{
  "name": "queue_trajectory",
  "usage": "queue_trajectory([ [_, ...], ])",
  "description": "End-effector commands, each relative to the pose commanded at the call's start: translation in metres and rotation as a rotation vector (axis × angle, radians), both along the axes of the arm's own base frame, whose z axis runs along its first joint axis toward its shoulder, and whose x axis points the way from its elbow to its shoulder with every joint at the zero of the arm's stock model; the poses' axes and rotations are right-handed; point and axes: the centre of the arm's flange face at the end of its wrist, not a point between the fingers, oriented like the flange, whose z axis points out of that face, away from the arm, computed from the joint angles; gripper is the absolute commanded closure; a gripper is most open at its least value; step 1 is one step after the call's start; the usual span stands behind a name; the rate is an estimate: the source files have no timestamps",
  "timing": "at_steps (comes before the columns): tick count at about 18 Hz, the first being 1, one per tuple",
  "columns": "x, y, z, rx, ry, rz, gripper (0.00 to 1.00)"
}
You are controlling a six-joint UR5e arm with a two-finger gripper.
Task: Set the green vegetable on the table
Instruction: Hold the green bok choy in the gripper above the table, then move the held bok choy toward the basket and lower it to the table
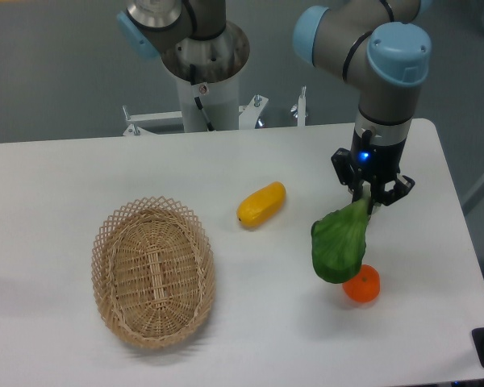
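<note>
1. The scene is brightly and evenly lit, apparently from overhead.
2. The white table reads close to overexposed, with little surface texture visible.
3. Shadows are soft and faint: a pale one lies beside the wicker basket, another under the yellow vegetable.
4. The arm's grey metal base carries dull highlights.
5. Focus is slightly soft overall; no marked edge distortion shows.
</note>
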Motion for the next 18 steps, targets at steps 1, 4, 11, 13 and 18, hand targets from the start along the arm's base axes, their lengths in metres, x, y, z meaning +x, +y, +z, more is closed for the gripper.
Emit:
queue_trajectory([
  [1, 0.001, 0.001, 0.0, 0.0, 0.0, -0.002, 0.65],
  [4, 0.0, 0.005, -0.005, -0.001, -0.004, 0.005, 0.65],
  [11, 0.004, 0.033, -0.022, 0.035, 0.008, 0.085, 0.65],
  [13, 0.009, 0.058, -0.036, 0.078, 0.033, 0.133, 0.65],
  [18, 0.017, 0.102, -0.085, 0.101, 0.051, 0.111, 0.65],
])
